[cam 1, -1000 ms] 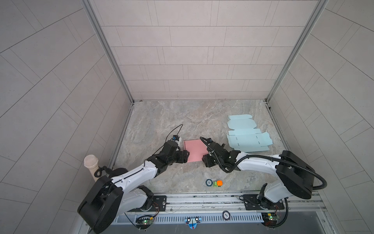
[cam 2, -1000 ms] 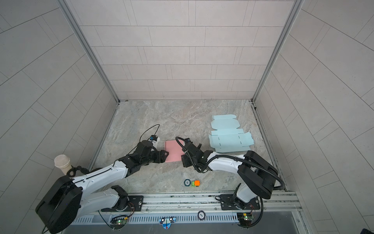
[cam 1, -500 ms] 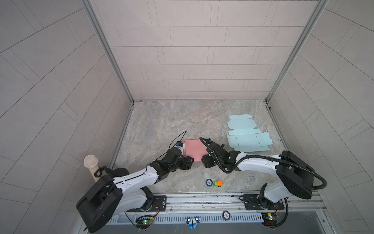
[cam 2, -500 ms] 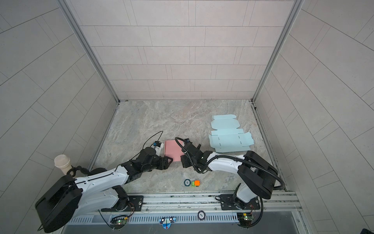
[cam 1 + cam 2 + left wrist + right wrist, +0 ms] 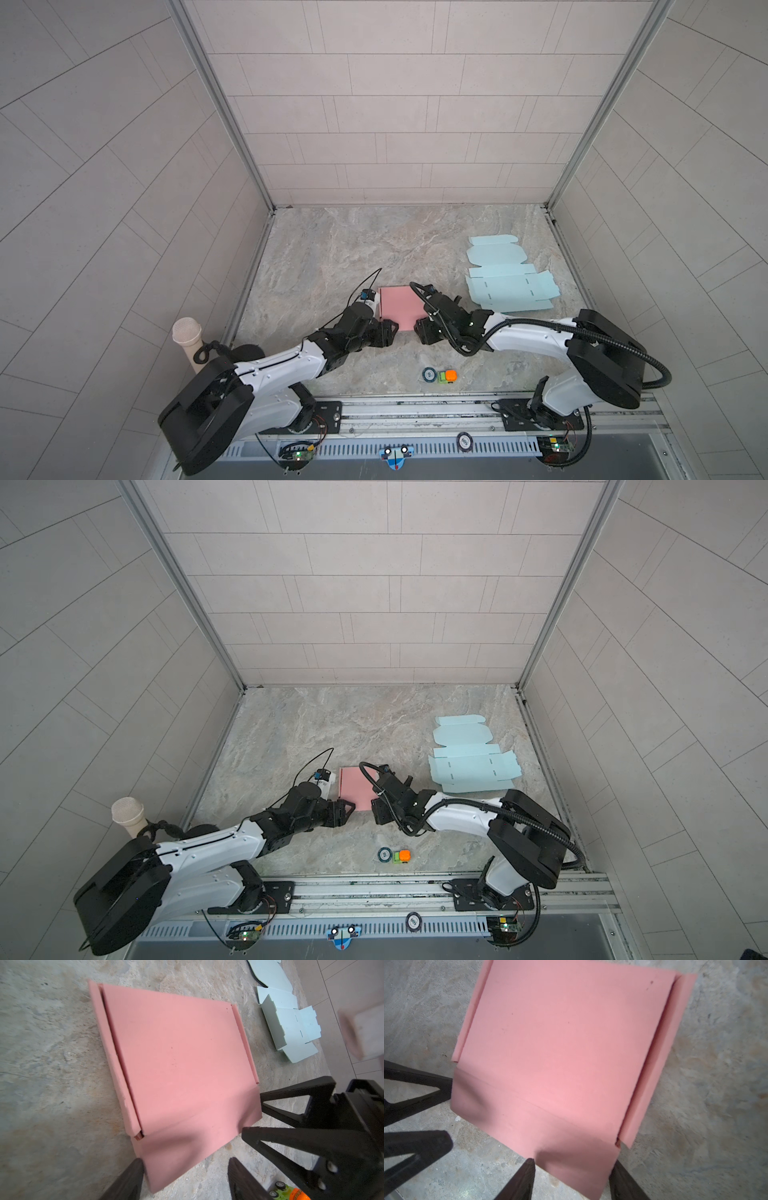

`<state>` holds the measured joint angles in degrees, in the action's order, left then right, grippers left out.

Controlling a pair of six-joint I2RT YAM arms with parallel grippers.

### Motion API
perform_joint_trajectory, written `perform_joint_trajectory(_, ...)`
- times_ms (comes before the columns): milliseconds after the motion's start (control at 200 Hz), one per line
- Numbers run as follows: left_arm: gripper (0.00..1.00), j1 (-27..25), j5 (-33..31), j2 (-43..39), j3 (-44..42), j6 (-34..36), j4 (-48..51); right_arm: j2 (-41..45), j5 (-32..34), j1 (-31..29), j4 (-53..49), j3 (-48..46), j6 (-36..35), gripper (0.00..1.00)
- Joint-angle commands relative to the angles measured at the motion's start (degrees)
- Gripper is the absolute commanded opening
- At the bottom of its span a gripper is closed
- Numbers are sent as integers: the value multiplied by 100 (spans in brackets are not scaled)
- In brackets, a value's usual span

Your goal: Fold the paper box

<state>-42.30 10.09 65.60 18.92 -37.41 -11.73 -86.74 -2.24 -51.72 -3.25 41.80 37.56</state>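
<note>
Marble tabletop was bare behind and left of the pink paper box, which lay flat at centre front. Blue box blank sat well apart, right. Left gripper and right gripper reached low at the near flap, jaws apart around its corners.

Nothing here can be read. The round badge on the front rail and the small disc near the tabletop's front edge carry marks too small to make out.
</note>
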Motion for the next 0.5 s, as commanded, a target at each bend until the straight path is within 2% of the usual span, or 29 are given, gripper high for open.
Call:
perform_joint_trajectory(0, 68, -75, 72, -109, -37, -34, -147, 96, -32, -75, 87, 58, 70, 59)
perform_joint_trajectory(175, 68, -85, 5, -155, -23, 4, -60, 94, -23, -93, 67, 77, 67, 59)
perform_joint_trajectory(496, 65, -81, -179, 263, -14, 100, -159, -89, -39, -92, 122, 109, 72, 59)
